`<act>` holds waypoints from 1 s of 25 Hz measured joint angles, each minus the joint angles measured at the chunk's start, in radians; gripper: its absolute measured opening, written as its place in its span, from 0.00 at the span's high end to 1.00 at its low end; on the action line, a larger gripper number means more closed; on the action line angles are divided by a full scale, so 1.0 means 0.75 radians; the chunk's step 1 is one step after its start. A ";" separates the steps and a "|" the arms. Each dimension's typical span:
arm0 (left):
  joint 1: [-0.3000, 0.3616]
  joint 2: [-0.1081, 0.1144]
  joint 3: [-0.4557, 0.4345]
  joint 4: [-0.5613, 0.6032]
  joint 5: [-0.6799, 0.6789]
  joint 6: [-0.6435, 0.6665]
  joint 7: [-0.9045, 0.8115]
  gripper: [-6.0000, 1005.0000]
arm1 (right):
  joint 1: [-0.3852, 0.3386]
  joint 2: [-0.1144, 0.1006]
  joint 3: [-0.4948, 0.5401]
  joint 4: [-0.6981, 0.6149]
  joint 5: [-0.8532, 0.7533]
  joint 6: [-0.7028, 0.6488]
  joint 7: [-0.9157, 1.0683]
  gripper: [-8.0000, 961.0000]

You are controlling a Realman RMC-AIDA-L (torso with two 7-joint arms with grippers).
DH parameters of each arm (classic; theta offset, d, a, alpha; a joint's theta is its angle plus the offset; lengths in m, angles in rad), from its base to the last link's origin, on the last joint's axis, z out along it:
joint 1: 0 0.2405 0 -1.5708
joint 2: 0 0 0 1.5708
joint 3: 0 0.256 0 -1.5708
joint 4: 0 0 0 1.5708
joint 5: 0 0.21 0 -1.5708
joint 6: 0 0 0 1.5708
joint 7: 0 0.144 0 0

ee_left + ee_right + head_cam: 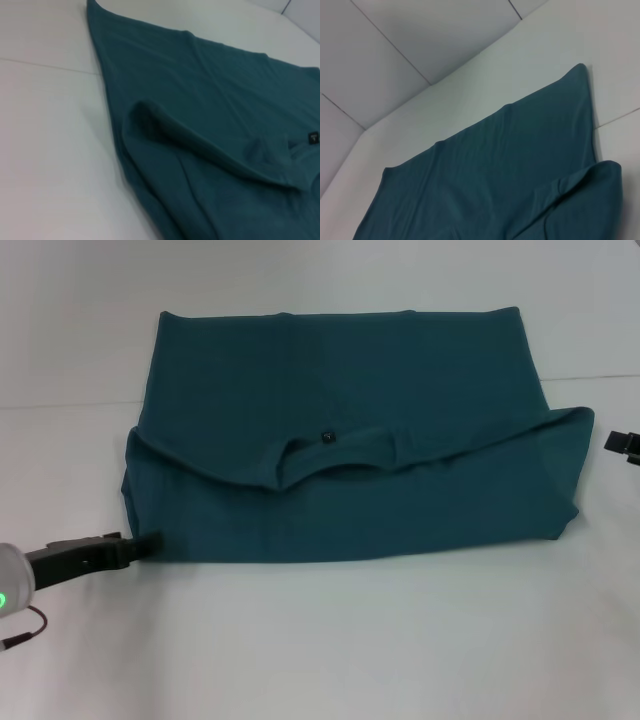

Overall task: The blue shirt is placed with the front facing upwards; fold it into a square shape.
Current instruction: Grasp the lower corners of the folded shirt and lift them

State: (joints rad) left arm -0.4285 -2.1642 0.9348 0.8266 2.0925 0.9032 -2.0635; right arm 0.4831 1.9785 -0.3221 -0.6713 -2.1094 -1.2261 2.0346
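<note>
The blue shirt (340,370) lies flat on the white table, folded so that only plain teal cloth shows. Its nearer part is folded over the rest, with the collar and small black neck tag (325,436) at the middle; the print is hidden. My left gripper (145,545) is low at the shirt's near left corner, touching or just beside the edge. My right gripper (625,445) is just off the shirt's right edge, apart from it. The shirt also shows in the left wrist view (210,125), with the tag (313,137), and in the right wrist view (495,170).
The white table (350,640) has a seam line running across behind the shirt's middle. A thin cable (25,630) hangs from my left arm at the near left. A grey panelled wall (420,40) stands beyond the table's far edge.
</note>
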 joint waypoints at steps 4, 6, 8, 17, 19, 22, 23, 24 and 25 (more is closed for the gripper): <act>-0.026 0.000 0.024 -0.035 0.000 -0.012 0.011 0.35 | 0.001 0.000 0.000 0.000 -0.002 0.000 0.000 0.40; -0.037 0.000 0.030 -0.052 0.002 -0.023 0.013 0.36 | 0.002 0.000 0.000 0.000 -0.002 0.000 -0.001 0.40; -0.048 0.000 0.042 -0.068 0.005 -0.038 0.018 0.36 | 0.003 0.000 0.000 0.000 -0.002 0.000 -0.001 0.40; -0.058 -0.001 0.067 -0.051 0.003 -0.043 0.021 0.45 | -0.003 -0.011 0.000 0.000 -0.002 -0.012 0.012 0.40; -0.058 0.000 0.068 -0.048 -0.003 -0.037 0.023 0.53 | -0.007 -0.017 0.000 -0.003 -0.004 -0.030 0.022 0.40; -0.058 0.000 0.067 -0.045 -0.003 -0.027 0.020 0.69 | -0.008 -0.041 -0.007 -0.004 -0.015 -0.068 0.060 0.40; -0.058 0.000 0.066 -0.041 -0.004 -0.019 0.020 0.77 | -0.007 -0.064 -0.018 -0.005 -0.034 -0.098 0.102 0.40; -0.057 0.000 0.066 -0.035 -0.004 -0.007 0.020 0.85 | -0.004 -0.087 -0.037 -0.005 -0.060 -0.125 0.140 0.40; -0.057 0.000 0.065 -0.027 -0.004 0.002 0.020 0.87 | 0.001 -0.114 -0.064 -0.005 -0.093 -0.155 0.190 0.40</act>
State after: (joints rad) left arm -0.4711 -2.1644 0.9838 0.8062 2.0895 0.9047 -2.0488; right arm 0.4842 1.8931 -0.3700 -0.6752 -2.1790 -1.3422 2.1768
